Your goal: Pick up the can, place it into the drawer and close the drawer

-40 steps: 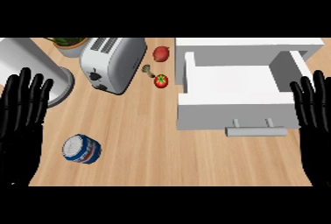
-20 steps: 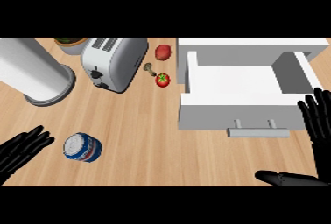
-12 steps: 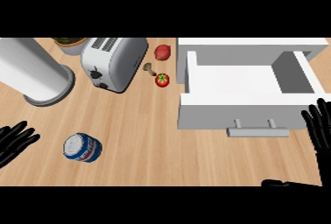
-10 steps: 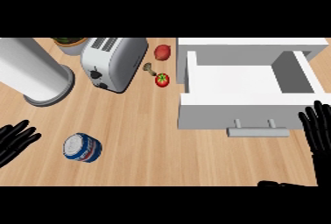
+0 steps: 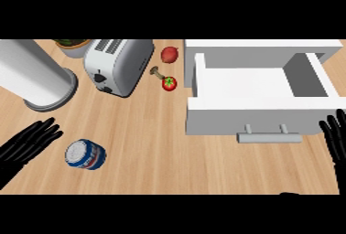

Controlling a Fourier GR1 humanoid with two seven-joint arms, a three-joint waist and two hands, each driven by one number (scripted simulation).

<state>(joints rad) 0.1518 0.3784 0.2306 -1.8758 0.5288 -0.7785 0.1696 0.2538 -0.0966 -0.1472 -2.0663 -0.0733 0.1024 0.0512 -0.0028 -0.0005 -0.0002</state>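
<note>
Blue cylindrical can [image 5: 86, 155], white boxy drawer [image 5: 256, 91]

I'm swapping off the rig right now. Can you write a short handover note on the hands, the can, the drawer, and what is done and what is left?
Left hand: open, fingers straight, at the view's left edge beside the can, not touching it.
Right hand: open, at the right edge, just right of the drawer's front.
Blue and white metal can: standing upright on the wooden counter, lower left.
White drawer: pulled open, nothing visible inside; grey handle faces the robot.
Done: nothing yet.
Left: grasp the can, put it in the drawer, push the drawer shut.
</note>
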